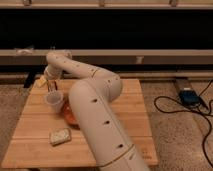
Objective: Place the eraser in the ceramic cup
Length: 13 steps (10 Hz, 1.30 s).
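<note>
Camera view gives us the gripper [50,86] at the far-left corner of the bench [31,146], grip state untellable, just beside the eraser [40,82]; we fear it could topple the ceramic cup [54,100].

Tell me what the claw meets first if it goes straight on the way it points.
The claw points down at the table's far left. Straight on, it would probably meet the ceramic cup right below; depth is unclear, so it might land on the table just behind.

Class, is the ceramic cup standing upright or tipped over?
Upright: the ceramic cup rests base-down on the table, open rim facing up; the gripper hangs close above it.
</note>
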Each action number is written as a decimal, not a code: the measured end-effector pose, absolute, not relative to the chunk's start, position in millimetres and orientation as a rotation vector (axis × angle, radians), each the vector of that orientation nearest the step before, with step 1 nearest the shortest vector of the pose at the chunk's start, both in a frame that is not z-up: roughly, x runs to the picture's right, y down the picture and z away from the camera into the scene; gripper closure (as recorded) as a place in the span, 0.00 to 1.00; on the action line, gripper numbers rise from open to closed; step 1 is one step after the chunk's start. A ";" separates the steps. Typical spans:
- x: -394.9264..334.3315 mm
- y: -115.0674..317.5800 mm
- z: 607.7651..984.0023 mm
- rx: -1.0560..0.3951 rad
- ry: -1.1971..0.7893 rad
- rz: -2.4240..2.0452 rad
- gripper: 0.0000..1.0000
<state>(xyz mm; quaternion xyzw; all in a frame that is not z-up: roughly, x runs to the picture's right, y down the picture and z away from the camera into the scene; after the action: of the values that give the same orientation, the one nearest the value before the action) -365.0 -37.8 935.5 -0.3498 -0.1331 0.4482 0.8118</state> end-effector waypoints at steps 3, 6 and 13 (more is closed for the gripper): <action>-371.6 -25.8 951.0 -0.729 -0.238 0.929 0.20; -373.2 -18.9 964.2 -0.711 -0.188 0.915 0.20; -374.8 0.2 988.4 -0.704 -0.083 0.882 0.20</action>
<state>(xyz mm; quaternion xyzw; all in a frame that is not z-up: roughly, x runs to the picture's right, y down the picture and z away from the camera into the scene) -374.8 0.2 988.4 -0.3335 -0.0392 0.4178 0.8442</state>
